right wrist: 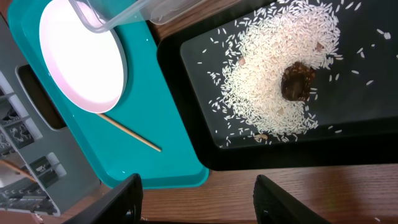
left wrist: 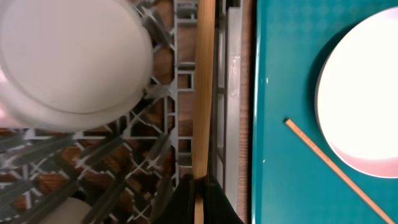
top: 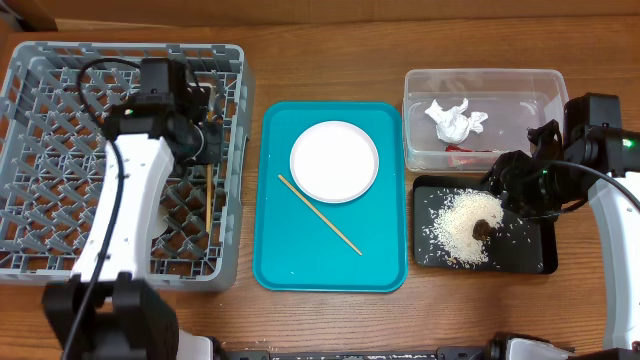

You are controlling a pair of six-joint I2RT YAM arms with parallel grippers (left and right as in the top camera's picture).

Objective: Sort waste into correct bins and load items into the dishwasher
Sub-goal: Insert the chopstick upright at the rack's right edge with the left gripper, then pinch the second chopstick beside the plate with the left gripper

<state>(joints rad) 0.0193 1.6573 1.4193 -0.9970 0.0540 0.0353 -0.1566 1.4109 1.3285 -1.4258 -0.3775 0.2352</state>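
Grey plastic makes the rack (top: 60, 90), a big square box with a criss-cross floor and holes in its sides. The left hand (left wrist: 199, 198) is clenched on the held chopstick (left wrist: 201, 93), a thin wooden stick that lies over the rack beside its right wall. Only the left wrist view shows a smooth pale bowl (left wrist: 71, 56) in the rack. From above the arm hides it, and its colour is hard to tell.

The loose chopstick (top: 320, 214) lies slanted on the smooth teal tray (top: 290, 260), near the round white plate (top: 334, 161). The clear tub (top: 480, 80) holds a crumpled white napkin (top: 455, 120) and a shiny red wrapper (top: 465, 157), which is hard to see. The flat black tray (top: 530, 255) holds white rice (top: 455, 230) and a bumpy brown lump (top: 484, 228). The right wrist view shows each grain.

The right hand (right wrist: 196, 199) is released and holds nothing. It hangs over the wooden surface (top: 320, 60) at the black tray's edge. Its fingers are cut off at the bottom of its own view.
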